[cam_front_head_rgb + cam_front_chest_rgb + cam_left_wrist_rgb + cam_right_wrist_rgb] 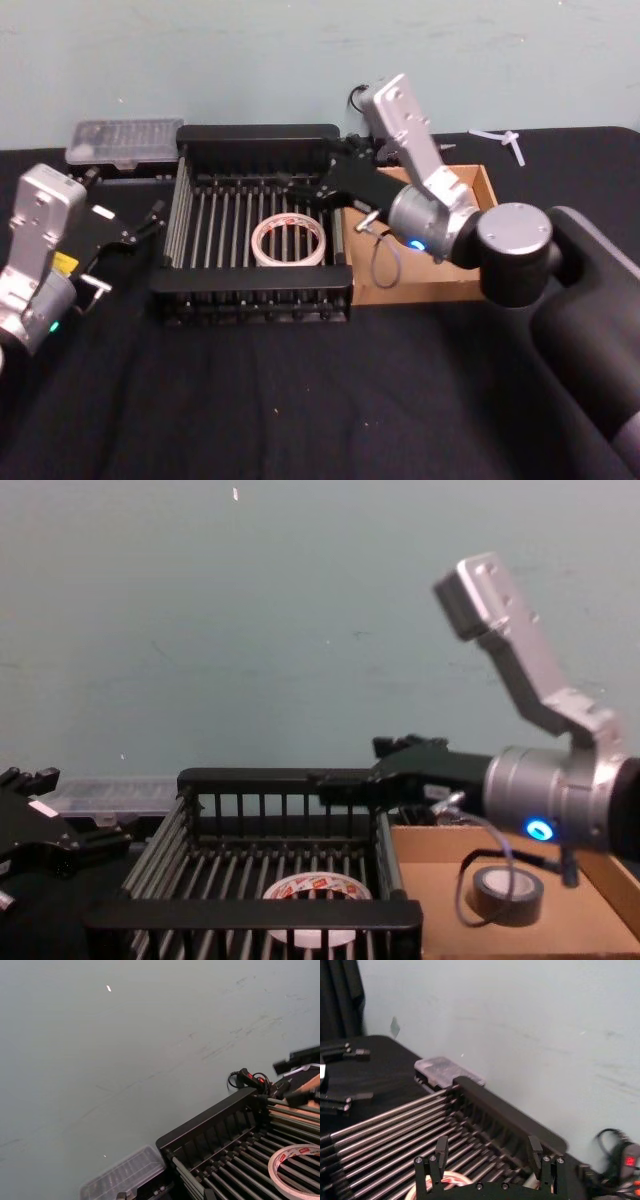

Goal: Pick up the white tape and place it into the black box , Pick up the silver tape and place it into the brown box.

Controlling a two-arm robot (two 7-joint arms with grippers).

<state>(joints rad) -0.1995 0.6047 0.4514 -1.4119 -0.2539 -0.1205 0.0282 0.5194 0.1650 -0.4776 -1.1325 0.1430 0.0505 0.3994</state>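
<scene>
Task looks finished: white tape (290,241) lies in the black box (255,136), silver tape (506,892) in the brown box (430,900), right claw (489,1161) spread and empty above the crate, left claw (128,228) parked apart, seemingly empty.

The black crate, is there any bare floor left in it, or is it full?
Plenty left. The white tape lies near the middle of the black crate, with bare bars toward the left wall and the near rim. The far right corner is crowded: the right gripper, fingers open, hangs over it. The cardboard tray has bare floor around the grey tape.
</scene>
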